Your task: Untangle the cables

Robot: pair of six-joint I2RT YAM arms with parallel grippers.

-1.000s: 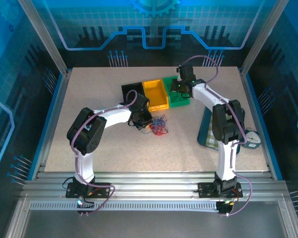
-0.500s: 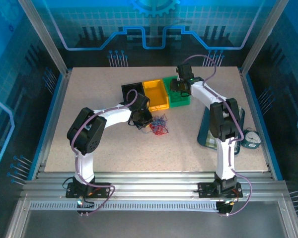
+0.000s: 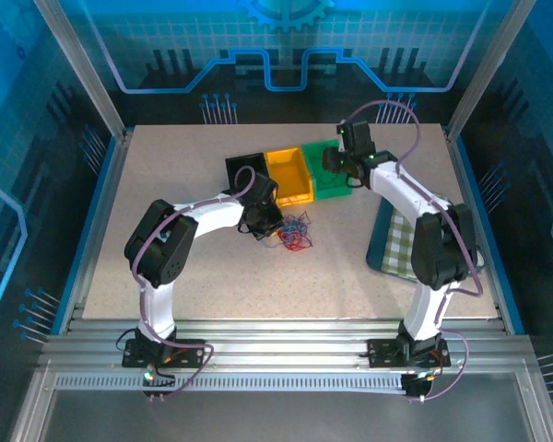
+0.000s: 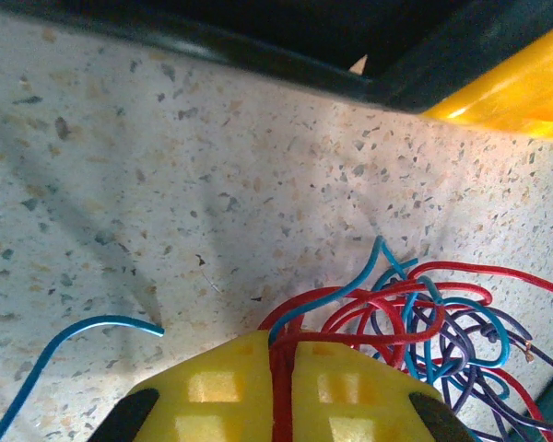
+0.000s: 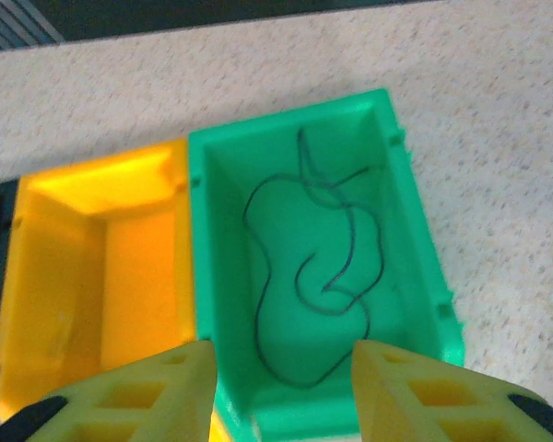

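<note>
A tangle of thin red, blue and purple cables (image 3: 296, 232) (image 4: 422, 311) lies on the speckled table in front of the bins. My left gripper (image 3: 264, 223) (image 4: 286, 348) sits at the tangle's left edge, shut on a red cable that runs down the seam between its yellow fingers. A blue strand leaves the same seam. One dark cable (image 5: 315, 276) lies looped on the floor of the green bin (image 3: 330, 180) (image 5: 415, 230). My right gripper (image 3: 339, 166) (image 5: 281, 387) hovers above that bin, open, with nothing between its fingers.
A yellow bin (image 3: 290, 175) (image 5: 92, 267) and a black bin (image 3: 243, 168) stand in a row left of the green one. A checkered mat on a dark tray (image 3: 396, 241) lies at the right. A loose blue cable end (image 4: 74, 330) curls left of my left gripper.
The right arm's elbow has swung to the right and toward the near edge, while its gripper stays over the green bin, shifted slightly right. The left arm and the tangle have not moved.
</note>
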